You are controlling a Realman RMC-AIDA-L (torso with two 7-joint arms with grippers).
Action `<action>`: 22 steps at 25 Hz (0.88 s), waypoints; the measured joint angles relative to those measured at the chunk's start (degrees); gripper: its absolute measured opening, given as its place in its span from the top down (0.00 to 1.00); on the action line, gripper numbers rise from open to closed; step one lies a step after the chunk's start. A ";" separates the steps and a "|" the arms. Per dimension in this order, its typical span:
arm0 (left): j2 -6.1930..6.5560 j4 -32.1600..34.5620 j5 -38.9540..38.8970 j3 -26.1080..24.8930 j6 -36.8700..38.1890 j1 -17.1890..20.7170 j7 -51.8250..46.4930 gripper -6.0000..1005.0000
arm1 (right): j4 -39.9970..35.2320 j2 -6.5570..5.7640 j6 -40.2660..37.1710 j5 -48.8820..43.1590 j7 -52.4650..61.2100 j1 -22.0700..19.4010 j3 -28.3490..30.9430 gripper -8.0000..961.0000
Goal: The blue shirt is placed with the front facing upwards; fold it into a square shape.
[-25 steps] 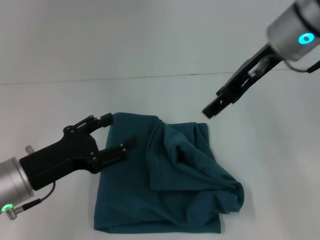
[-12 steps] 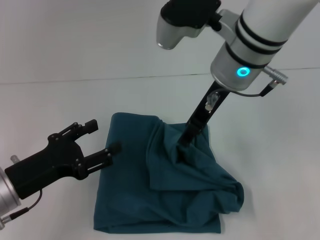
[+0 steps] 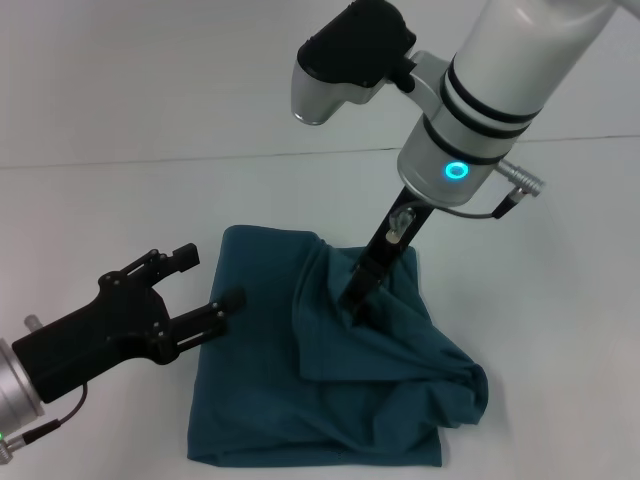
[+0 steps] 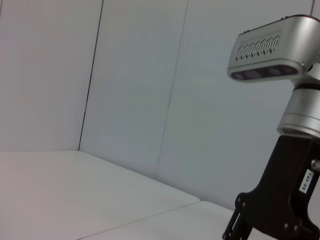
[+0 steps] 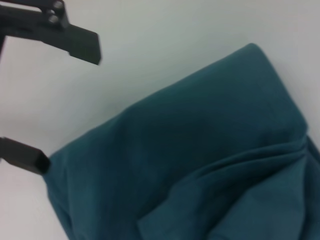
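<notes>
Teal, plain cloth, the shirt (image 3: 340, 360) lies rumpled; its raised fold is met by the right gripper (image 3: 357, 297), closure unclear. The left gripper (image 3: 210, 282) is spread empty beside it.

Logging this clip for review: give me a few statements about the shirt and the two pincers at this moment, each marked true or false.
1. The blue shirt lies spread flat with its sleeves out. False: it is bunched into a rough, rumpled block.
2. The right pincer reaches down into the rumpled folds near the shirt's middle. True.
3. The left pincer is shut on the shirt's edge. False: it is open, at the shirt's left edge, and holds no cloth.
4. A chest print shows on the shirt. False: only plain teal cloth is visible.
5. The shirt rests on a white table. True.
</notes>
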 joint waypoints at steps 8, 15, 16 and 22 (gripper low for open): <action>0.01 -1.18 -0.02 0.13 0.00 -0.66 0.02 0.14 | 4.02 0.03 3.61 1.69 1.65 0.08 -0.85 0.25; 0.09 -1.30 -0.03 0.20 0.00 -0.87 0.02 0.14 | 6.24 0.20 7.74 1.77 3.98 0.49 -5.70 0.30; 0.09 -1.31 -0.03 0.20 0.00 -0.88 0.02 0.14 | 6.29 0.20 7.96 1.77 4.23 0.49 -6.12 0.30; 0.09 -2.01 -0.03 0.20 -0.01 -1.04 0.27 0.14 | 6.88 0.07 9.41 1.72 4.72 0.49 -6.51 0.34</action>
